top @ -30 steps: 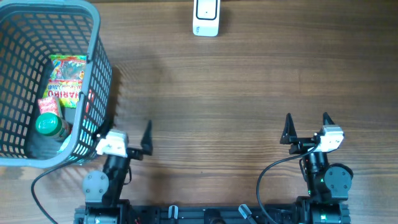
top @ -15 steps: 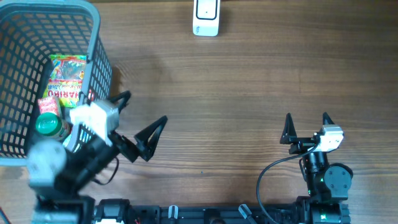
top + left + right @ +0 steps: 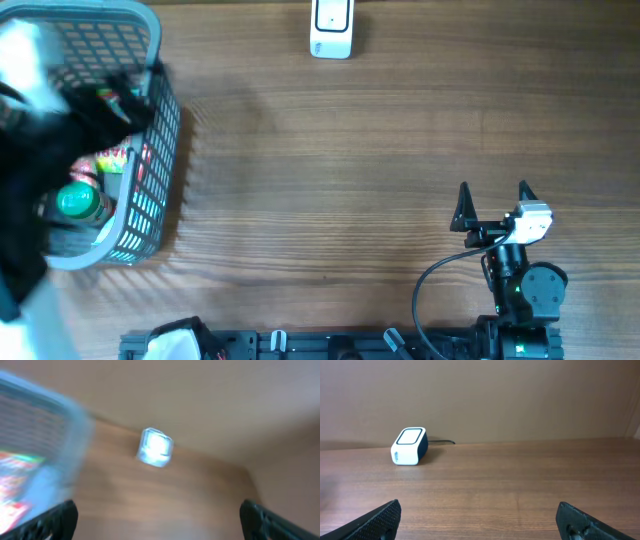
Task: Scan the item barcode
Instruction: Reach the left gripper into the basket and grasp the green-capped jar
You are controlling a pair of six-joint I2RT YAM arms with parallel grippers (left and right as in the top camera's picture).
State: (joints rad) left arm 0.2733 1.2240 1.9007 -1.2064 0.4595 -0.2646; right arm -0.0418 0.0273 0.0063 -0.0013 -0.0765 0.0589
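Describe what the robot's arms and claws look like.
Right arm: black with round joints, a green light, a white block at the wrist and a looping black cable. Right claw: two pointed black fingers. Left arm is a black-and-white blur; left claw looks black too.

My right arm (image 3: 505, 262) is mostly black. Its right gripper (image 3: 493, 192) has two black fingers (image 3: 463, 205) shaped like pointy triangles. Just behind them sits a small white block (image 3: 533, 216) with grey edges. Lower down there is a round black joint (image 3: 530, 290) with a tiny green light (image 3: 519, 291) on it. A thin black cable (image 3: 422, 282) comes out of the arm in a long curve. In the right wrist view the tips look dark and bumpy. My left arm (image 3: 30, 200) is only a big dark smear with a white patch on top, too blurry to tell more. In the left wrist view the left gripper (image 3: 157, 507) shows as two black left fingers (image 3: 60, 517) at the bottom corners.
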